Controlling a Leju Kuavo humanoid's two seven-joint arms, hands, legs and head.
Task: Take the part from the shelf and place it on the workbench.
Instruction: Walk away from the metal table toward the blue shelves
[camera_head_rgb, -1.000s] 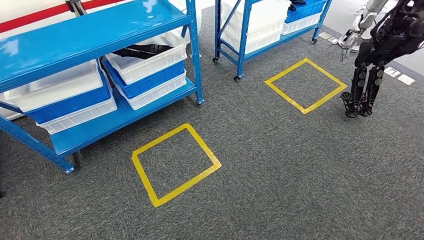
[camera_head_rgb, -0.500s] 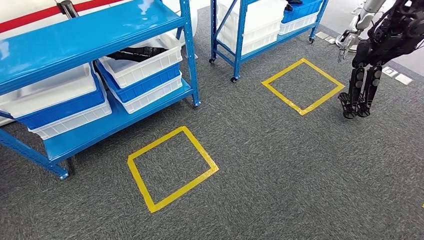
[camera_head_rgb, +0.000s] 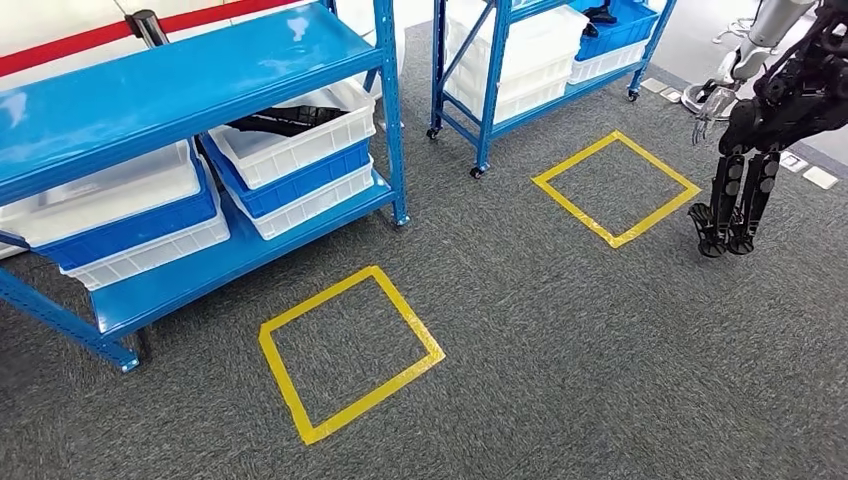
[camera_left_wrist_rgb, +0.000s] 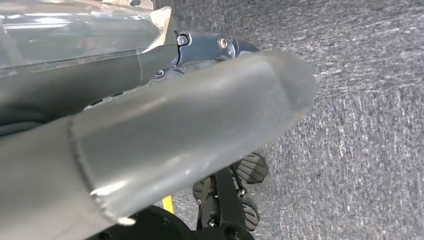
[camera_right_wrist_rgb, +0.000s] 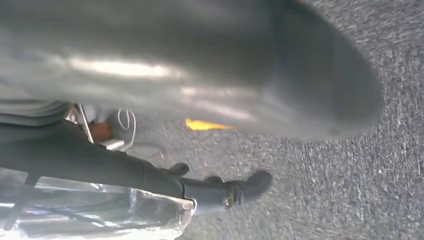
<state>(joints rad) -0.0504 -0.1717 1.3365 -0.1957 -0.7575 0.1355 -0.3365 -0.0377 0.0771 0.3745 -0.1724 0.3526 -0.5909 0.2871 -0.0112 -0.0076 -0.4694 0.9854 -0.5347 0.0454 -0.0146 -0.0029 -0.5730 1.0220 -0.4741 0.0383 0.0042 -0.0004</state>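
A black part (camera_head_rgb: 280, 122) lies in a white bin (camera_head_rgb: 310, 150) on the lower level of the near blue shelf (camera_head_rgb: 180, 60), at the left in the head view. A second blue shelf (camera_head_rgb: 487, 90) further back holds white bins and a blue bin with another dark part (camera_head_rgb: 600, 14). My left hand (camera_left_wrist_rgb: 175, 130) appears in the left wrist view as a blurred thick grey thumb above the carpet. My right hand (camera_right_wrist_rgb: 210, 65) looks the same in the right wrist view. Its fingers show partly, as do those of the left hand.
Grey carpet covers the floor. A yellow taped square (camera_head_rgb: 345, 350) lies in front of the near shelf, another yellow square (camera_head_rgb: 615, 185) in front of the far shelf. Another dark humanoid robot (camera_head_rgb: 765, 120) stands at the right, its feet beside the far square.
The whole head picture shifted left, then back right and slightly down, so the camera moved. The shelves, bins and squares keep their places relative to each other.
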